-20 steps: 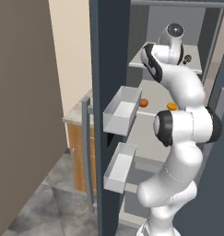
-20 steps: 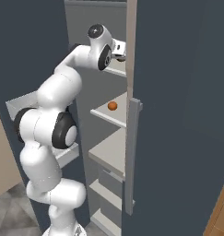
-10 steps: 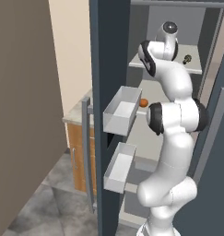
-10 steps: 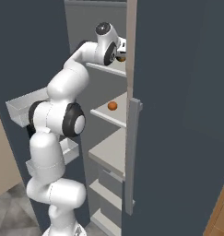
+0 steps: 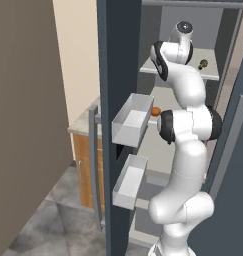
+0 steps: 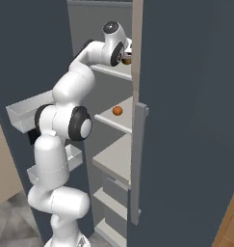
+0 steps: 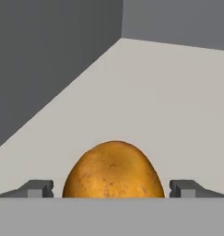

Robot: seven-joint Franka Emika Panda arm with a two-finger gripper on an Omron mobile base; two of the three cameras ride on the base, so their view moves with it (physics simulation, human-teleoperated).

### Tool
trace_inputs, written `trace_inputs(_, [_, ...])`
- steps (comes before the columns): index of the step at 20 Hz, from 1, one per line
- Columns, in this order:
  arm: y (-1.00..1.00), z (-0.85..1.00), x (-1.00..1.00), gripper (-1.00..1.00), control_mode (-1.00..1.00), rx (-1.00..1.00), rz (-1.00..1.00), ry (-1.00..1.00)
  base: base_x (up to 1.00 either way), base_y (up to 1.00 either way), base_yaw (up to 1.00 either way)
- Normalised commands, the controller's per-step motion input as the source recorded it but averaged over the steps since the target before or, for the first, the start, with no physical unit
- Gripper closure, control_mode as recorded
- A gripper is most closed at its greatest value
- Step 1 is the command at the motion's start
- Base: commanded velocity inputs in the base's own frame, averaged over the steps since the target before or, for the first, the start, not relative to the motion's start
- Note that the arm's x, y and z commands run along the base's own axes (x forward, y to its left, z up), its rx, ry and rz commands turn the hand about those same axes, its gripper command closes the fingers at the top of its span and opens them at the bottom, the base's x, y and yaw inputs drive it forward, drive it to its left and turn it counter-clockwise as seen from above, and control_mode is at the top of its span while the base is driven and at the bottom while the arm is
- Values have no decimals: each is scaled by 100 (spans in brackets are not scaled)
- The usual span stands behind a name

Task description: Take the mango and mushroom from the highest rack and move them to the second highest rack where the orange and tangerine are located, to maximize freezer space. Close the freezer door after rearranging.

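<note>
The gripper (image 7: 111, 192) is spread wide and holds nothing: in the hand view its two fingertips (image 7: 36, 188) stand apart, one on each side of the mango (image 7: 113, 169), with a clear gap between each tip and the fruit. The mango lies straight ahead of the gripper, centred between the fingers, resting on the top rack (image 7: 178, 106); its rounded golden-brown bulk rises towards the view's top, and its lower part is cut off, so its long axis cannot be told for sure. It sits well out from the rack's back corner, where the left wall and rear wall meet. By my judgement the coming move turns on this: the fruit is already inside the span, so a short push forward and a squeeze should take it. In the right base view the arm reaches up from the base, elbow bent, with the hand level at the front edge of the top rack. A small dark mushroom (image 5: 203, 64) stands on that rack towards its right edge, apart from the hand. One rack down, an orange (image 6: 117, 110) rests near the front edge. The freezer door (image 6: 186, 120) stands open.
</note>
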Motion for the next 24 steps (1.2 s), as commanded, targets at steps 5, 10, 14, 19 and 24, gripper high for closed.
trace_inputs(5, [0, -31, 0, 100, -100, 0, 0, 0, 0, 0, 0])
trace_inputs(10, [9, -25, -9, 100, -100, 0, 0, -7, 0, 0, 0])
trace_inputs(14, [11, -18, -83, 100, -100, 0, 0, -27, 0, 0, 0])
trace_inputs(19, [5, -9, -100, 100, -100, 0, 0, -16, 0, 0, 0])
trace_inputs(24, [0, 0, -100, 100, -100, 2, 0, 0, 0, 0, 0])
